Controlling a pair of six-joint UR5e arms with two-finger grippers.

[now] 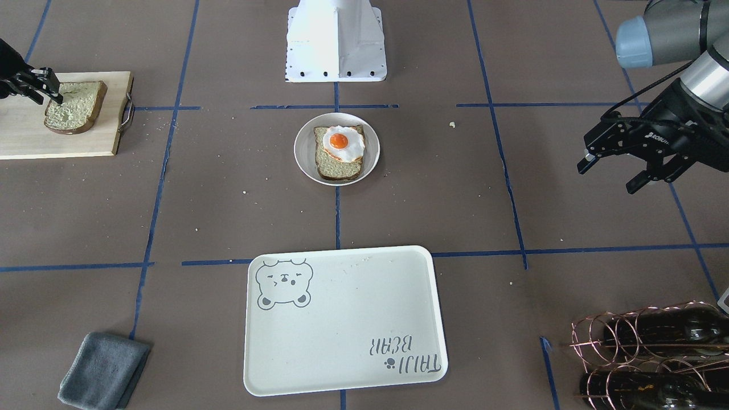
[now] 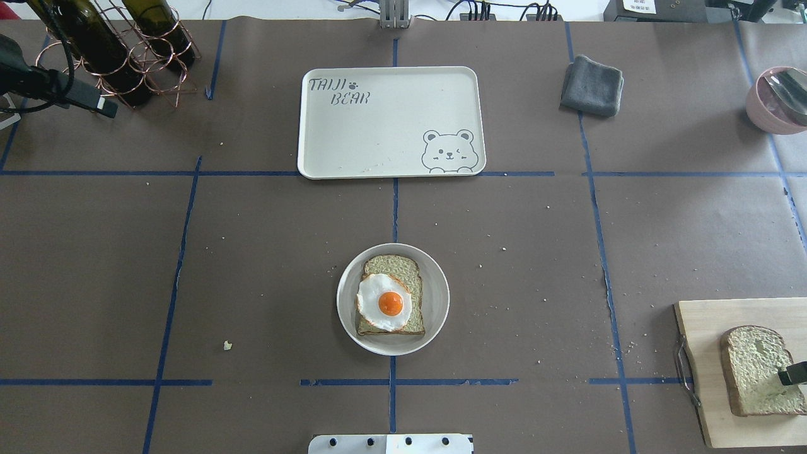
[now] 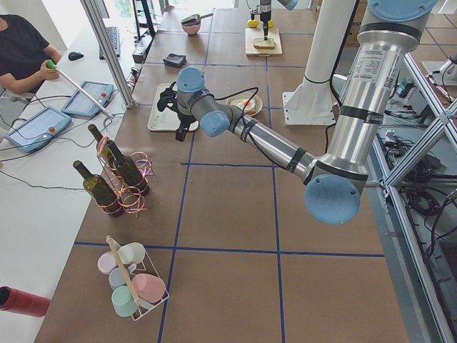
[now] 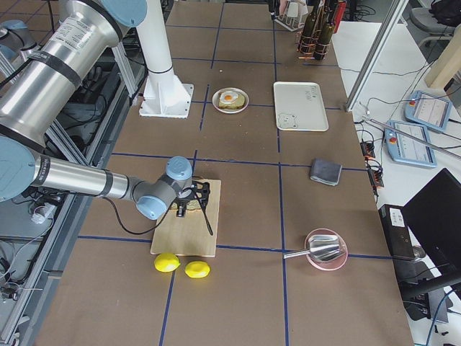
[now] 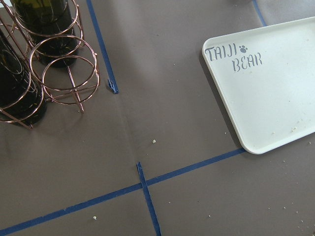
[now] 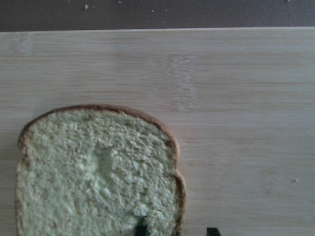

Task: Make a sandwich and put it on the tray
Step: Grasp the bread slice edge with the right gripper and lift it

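Note:
One bread slice [image 1: 339, 168] lies on a small round white plate [image 1: 302, 151] at the table's middle, with a fried egg [image 1: 342, 142] on top. A second slice [image 1: 74, 108] lies flat on the wooden cutting board [image 1: 23, 136]. My right gripper [image 1: 44, 91] is down on it. In the right wrist view one fingertip [image 6: 141, 230] is on the bread [image 6: 93, 177] and the other on the board, jaws apart astride the crust. The cream bear tray [image 1: 342, 353] holds nothing. My left gripper [image 1: 607, 177] hangs open and empty, off to the side of the tray.
A copper rack of wine bottles [image 1: 649, 359] stands near my left gripper. A folded grey cloth [image 1: 102, 370] lies beside the tray. A pink bowl with a utensil [image 2: 778, 101] sits far right. Two lemons [image 4: 180, 265] lie past the cutting board.

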